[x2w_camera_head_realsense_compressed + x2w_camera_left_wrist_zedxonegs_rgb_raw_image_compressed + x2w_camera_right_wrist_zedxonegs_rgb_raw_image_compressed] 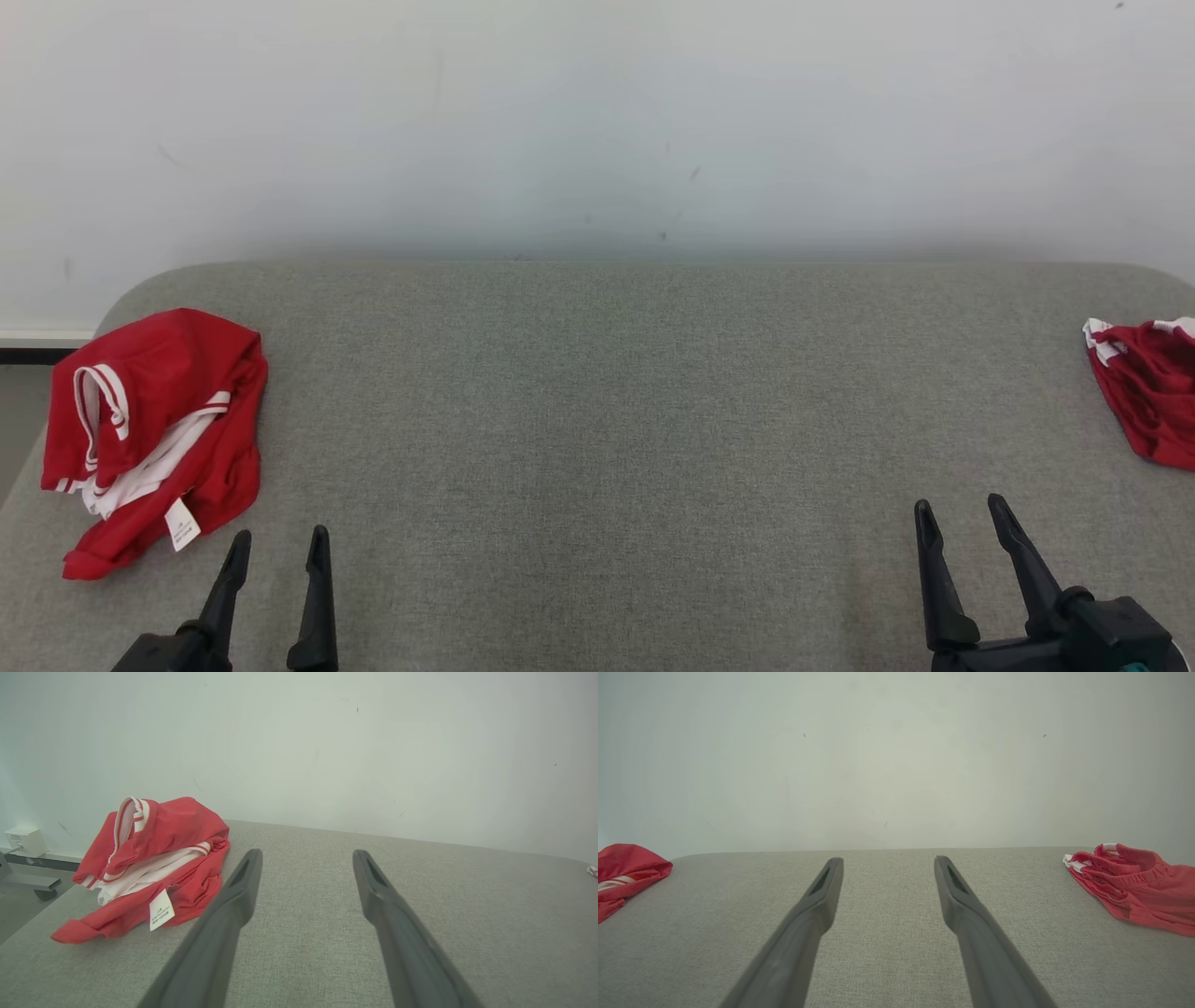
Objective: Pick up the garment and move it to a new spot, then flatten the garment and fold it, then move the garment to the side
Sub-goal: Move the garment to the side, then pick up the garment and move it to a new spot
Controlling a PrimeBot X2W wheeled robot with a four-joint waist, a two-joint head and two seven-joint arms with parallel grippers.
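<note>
A crumpled red cloth garment with white stripes and a white tag (159,401) lies by the left edge of the grey cloth-covered table (597,420). Another crumpled red garment (1153,392) lies at the right edge. The left gripper (280,537) and the right gripper (960,506) are near the front edge. Both are spread wide and hold nothing. The left one is near the striped garment.
</note>
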